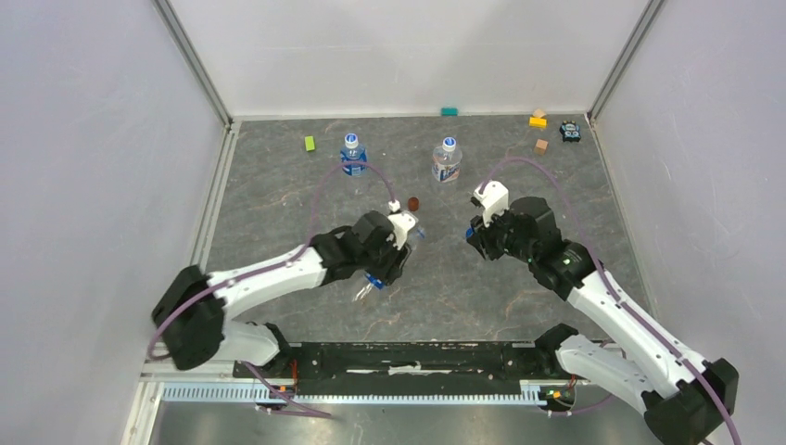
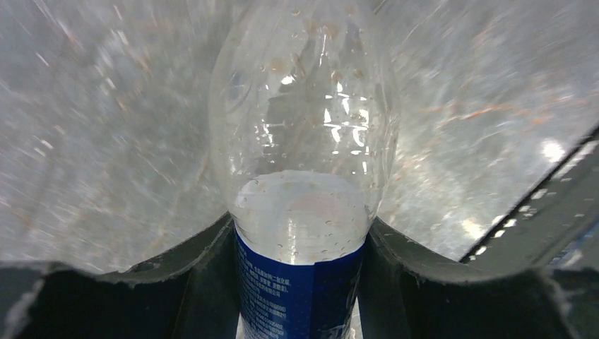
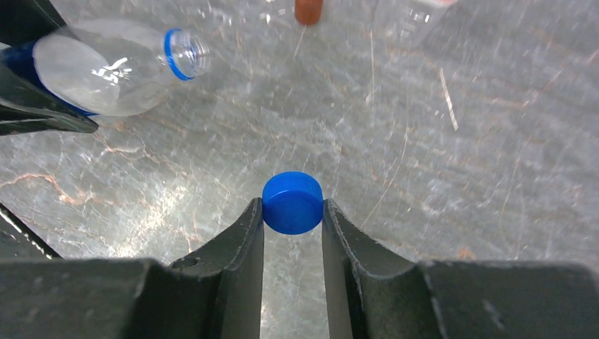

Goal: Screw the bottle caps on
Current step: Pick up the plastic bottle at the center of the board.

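Blue cap, round, tight in right gripper; clear bottle tight in left gripper

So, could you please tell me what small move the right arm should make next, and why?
Probably carry the cap across to the bottle and line it up with the mouth. The right gripper is shut on the cap. The left gripper holds the bottle tilted, its mouth uncapped and facing the right gripper, with a clear gap between them.

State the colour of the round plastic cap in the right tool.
The round plastic cap is solid blue, clearest in the right wrist view.
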`<action>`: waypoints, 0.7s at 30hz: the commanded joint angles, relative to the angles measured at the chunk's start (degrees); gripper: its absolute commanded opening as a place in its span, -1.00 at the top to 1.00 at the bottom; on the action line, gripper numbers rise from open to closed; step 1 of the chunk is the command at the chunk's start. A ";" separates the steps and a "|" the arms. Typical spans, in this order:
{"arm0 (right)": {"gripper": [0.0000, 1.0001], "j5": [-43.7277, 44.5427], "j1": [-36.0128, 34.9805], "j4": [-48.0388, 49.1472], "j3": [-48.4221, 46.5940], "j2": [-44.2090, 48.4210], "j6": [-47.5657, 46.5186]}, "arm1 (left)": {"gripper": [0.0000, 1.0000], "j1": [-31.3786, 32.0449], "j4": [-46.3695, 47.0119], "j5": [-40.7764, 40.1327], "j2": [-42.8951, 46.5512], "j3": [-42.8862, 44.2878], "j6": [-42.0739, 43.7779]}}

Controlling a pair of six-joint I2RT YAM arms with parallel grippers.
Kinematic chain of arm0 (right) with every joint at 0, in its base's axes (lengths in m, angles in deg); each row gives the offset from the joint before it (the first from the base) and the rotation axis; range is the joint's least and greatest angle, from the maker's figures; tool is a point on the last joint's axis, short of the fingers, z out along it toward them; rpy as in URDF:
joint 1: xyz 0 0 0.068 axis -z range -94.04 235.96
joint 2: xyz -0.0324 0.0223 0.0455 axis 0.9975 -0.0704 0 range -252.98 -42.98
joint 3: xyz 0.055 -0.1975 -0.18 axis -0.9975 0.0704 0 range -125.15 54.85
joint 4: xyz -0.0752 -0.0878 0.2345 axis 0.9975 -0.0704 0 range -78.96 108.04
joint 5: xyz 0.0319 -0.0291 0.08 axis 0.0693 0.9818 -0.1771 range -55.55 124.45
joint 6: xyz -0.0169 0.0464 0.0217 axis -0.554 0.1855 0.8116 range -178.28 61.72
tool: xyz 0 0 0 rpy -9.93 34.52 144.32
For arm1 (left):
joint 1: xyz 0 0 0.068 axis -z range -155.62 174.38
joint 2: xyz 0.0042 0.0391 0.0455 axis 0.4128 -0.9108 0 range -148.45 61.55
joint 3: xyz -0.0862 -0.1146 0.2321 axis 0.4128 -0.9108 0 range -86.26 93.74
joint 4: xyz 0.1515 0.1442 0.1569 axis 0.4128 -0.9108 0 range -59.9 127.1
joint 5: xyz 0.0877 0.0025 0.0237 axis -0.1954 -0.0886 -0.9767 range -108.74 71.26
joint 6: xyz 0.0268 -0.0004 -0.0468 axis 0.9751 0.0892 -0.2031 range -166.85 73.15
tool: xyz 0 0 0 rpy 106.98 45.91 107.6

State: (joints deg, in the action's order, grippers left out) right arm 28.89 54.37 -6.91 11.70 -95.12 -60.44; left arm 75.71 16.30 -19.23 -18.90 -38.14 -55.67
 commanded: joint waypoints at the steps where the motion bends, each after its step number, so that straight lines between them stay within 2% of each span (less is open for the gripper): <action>1: 0.99 -2.65 0.26 4.20 -3.74 3.90 -3.54 | 0.00 -0.09 7.96 3.89 12.36 -0.57 8.69; 4: 0.94 -3.70 0.22 3.76 -5.83 4.34 -5.86 | -0.01 -0.05 8.57 7.24 17.40 -0.15 14.89; 9: 1.00 -10.18 0.26 4.15 -8.86 5.22 -10.59 | -0.04 -0.09 10.25 13.78 22.75 -0.09 22.82; 15: 0.97 -21.85 0.26 0.47 -15.19 4.35 -18.39 | -0.04 -0.01 8.50 18.39 24.85 0.41 31.14; 21: 0.98 -29.04 0.22 -2.82 -17.76 4.35 -25.45 | -0.04 0.00 8.76 20.43 25.99 -1.24 35.07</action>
State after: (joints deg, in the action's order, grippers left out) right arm 7.31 54.37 -7.31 -3.63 -91.04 -79.52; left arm 75.73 23.82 -2.44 5.36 -38.73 -26.99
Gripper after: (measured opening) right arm 0.352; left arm 0.527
